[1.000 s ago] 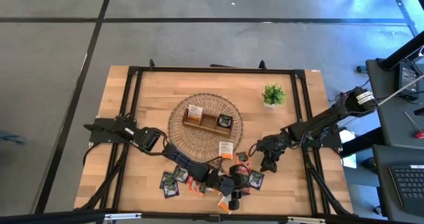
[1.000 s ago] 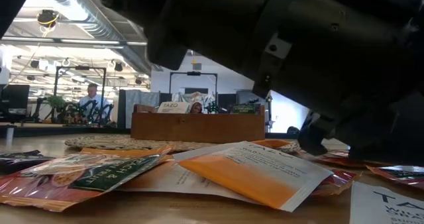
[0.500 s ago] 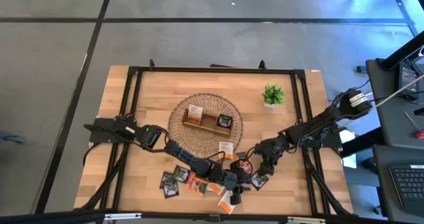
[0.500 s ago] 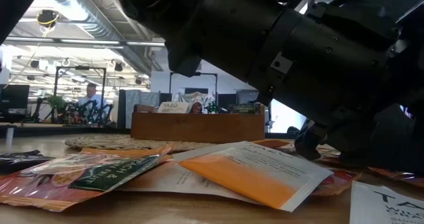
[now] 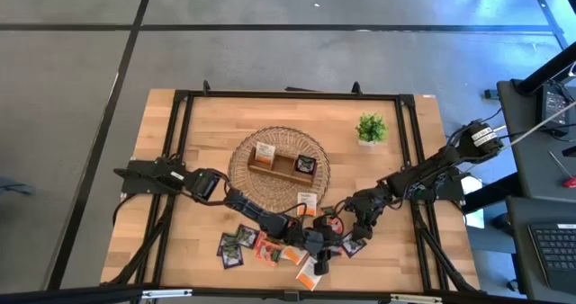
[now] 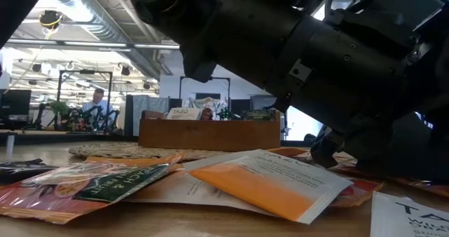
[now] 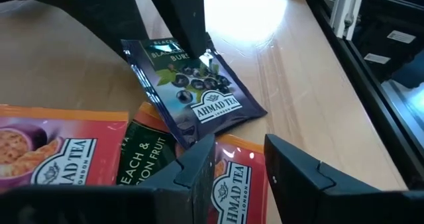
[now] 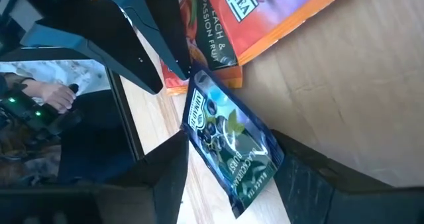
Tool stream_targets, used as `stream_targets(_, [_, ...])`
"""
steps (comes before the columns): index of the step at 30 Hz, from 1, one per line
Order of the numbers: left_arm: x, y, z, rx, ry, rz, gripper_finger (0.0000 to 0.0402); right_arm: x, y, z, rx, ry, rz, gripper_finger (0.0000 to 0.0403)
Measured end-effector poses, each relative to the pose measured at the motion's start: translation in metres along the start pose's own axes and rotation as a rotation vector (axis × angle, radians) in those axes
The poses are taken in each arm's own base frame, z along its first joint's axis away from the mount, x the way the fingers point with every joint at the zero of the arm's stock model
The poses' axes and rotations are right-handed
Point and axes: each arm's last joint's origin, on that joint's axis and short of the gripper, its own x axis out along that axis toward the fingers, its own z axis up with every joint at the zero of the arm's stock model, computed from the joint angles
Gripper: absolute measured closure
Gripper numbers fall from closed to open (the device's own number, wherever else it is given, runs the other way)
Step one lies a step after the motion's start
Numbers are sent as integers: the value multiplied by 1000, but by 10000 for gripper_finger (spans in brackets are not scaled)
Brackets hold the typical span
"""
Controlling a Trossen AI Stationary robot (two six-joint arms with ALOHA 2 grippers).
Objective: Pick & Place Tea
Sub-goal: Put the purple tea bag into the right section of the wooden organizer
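Note:
Several flat tea sachets (image 5: 243, 243) lie strewn on the wood near the table's front edge. In the low view they show as orange and white ones (image 6: 273, 181). My left gripper (image 7: 240, 159) hovers open, low over a red-orange sachet (image 7: 228, 184). Just beyond it a dark blackcurrant sachet (image 7: 195, 95) rests with one corner on other sachets. My right gripper (image 8: 232, 148) is open, and its fingers stand on either side of that dark sachet (image 8: 228, 141). In the high view the two grippers (image 5: 322, 250) (image 5: 353, 235) face each other. My left gripper: I cannot tell whether its fingertips (image 7: 199, 168) touch the red-orange sachet below them. My right gripper comes slanting down from the table's right. One finger (image 7: 192, 32) ends at the dark sachet's far edge (image 7: 207, 57); I cannot tell whether it touches.
A round wicker basket (image 5: 241, 174) at the table's middle holds a brown wooden tray (image 5: 283, 166) with a few sachets in it. A small green potted plant (image 5: 371, 129) stands at the far right. A black frame rail (image 5: 180, 142) borders the table.
My left gripper has gone a little toward the table's far edge, low over the sachets. My right gripper has tipped down and rolled somewhat over the dark sachet. The dark sachet has shifted a little to the right.

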Motion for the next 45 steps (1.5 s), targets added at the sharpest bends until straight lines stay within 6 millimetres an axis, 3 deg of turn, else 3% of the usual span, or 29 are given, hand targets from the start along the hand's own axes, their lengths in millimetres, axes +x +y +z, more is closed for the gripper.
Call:
stream_targets(19, [0,1,0,-19,1,-2,274,0,0,-1,-55,13,3,350])
stream_targets(27, [-6,4,19,-23,0,-64,274,-8,9,0,-87,-11,58,395])
stream_targets(32, [-17,4,39,0,17,-100,274,-17,19,0,-104,-43,115,395])
stream_targets(37, [-57,-3,94,62,5,-151,274,-34,46,6,-139,-84,211,398])
stream_targets(41, [-113,-12,142,147,19,-184,274,-54,78,15,-215,-112,224,398])
stream_targets(45, [-174,-21,176,183,16,-166,274,-82,108,32,-273,-153,48,399])
